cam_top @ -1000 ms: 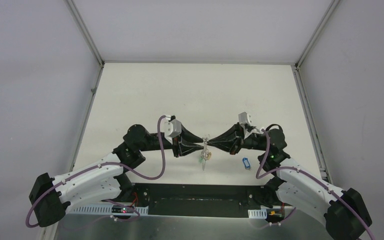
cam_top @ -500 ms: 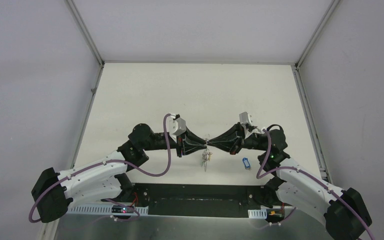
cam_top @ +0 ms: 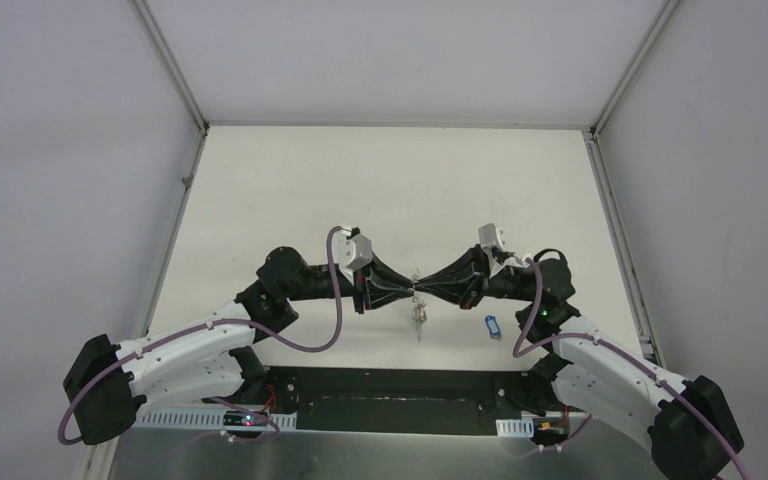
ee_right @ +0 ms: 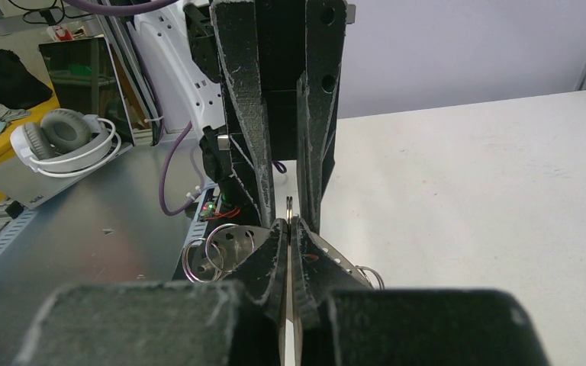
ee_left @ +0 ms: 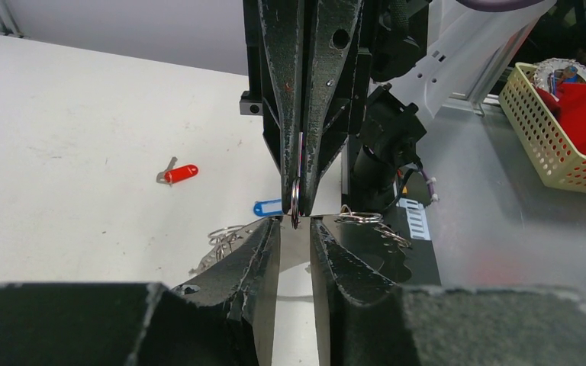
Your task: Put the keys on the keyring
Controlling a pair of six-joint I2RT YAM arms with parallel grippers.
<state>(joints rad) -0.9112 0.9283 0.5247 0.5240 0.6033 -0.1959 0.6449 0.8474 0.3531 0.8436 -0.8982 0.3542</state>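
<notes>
Right gripper [ee_right: 288,229] pinching a small silver split ring [ee_left: 295,202], left gripper [ee_left: 296,231] tip to tip with it, jaws narrowly parted astride that ring, silver keyring cluster [cam_top: 417,317] dangling beneath, near the white table's [cam_top: 290,200] near edge, blue-tagged silver key [cam_top: 492,326] lying just rightward, red-tagged silver key [ee_left: 179,174] apart from it

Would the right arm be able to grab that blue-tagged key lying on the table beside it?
Probably not yet. The blue-tagged key lies uncovered close by, but the right gripper is shut on a silver ring, so it must let go first.
</notes>
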